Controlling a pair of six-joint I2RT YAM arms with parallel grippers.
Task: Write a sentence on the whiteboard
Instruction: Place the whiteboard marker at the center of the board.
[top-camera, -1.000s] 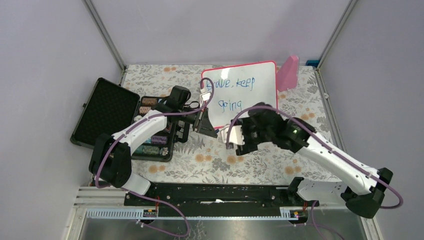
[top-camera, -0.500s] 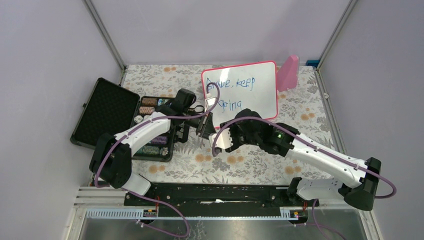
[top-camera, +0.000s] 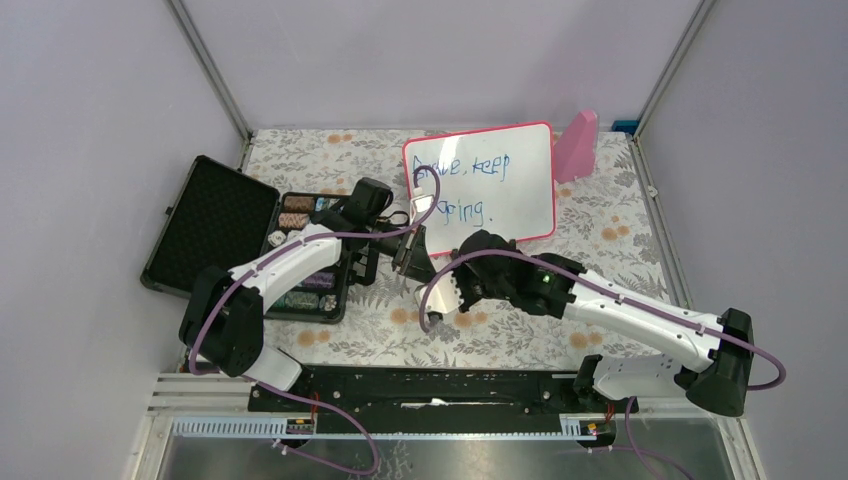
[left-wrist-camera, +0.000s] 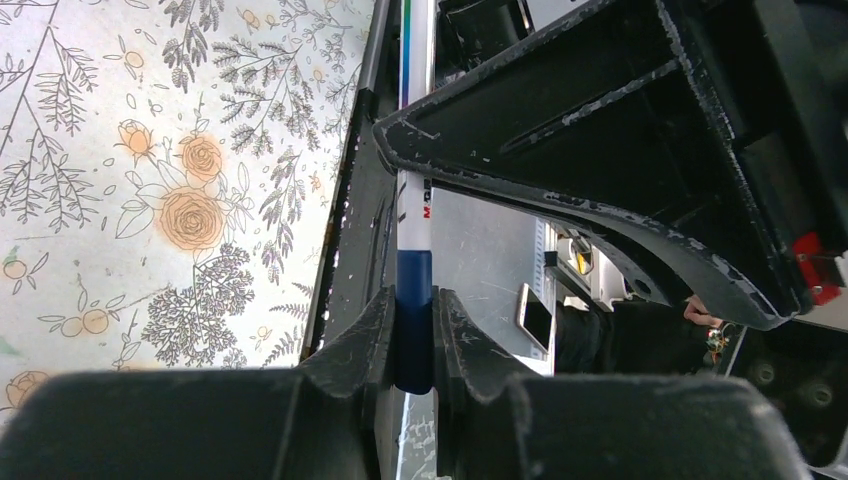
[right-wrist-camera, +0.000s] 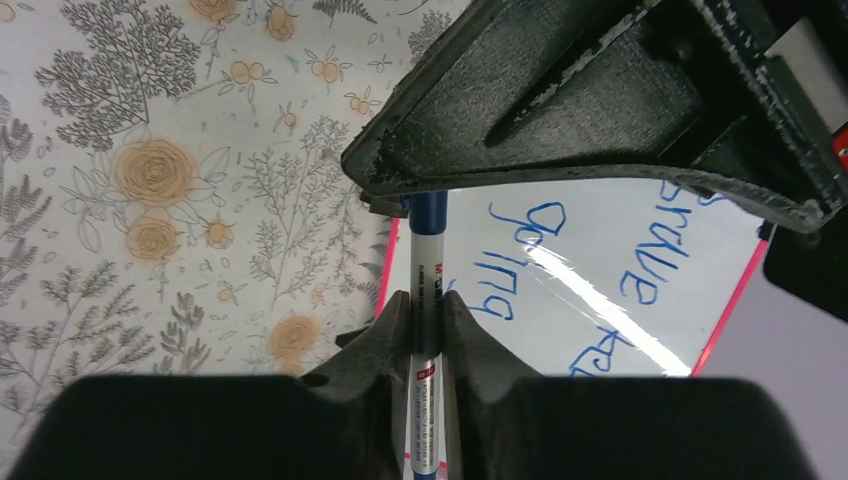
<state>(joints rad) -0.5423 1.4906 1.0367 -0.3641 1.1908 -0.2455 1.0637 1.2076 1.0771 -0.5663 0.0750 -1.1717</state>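
The right hand (right-wrist-camera: 428, 300) has its fingers pressed onto the white barrel of a single marker (right-wrist-camera: 430, 262). The left hand (left-wrist-camera: 412, 305), facing it tip to tip, pinches the dark blue end of that same marker, so one pen bridges the two hands over the flowered surface (top-camera: 520, 330). The marker looks light, stiff and slick, so a hold across the middle of the barrel, as the right hand has it, seems safest; the blue end is probably a cap and may slip free under a pull. Just beyond both sets of fingertips stands the one whiteboard (top-camera: 530, 200), red-framed, carrying the sentence (top-camera: 488, 166) in blue: two lines ending in a full stop, which suggests the writing is done. The board is likely light, rigid and glossy, easy to tip or smear, and best held by its frame. Off the left hand's outer side lies one open black case (top-camera: 210, 225); past the board, far from the right hand, stands one pink paddle (top-camera: 577, 145).
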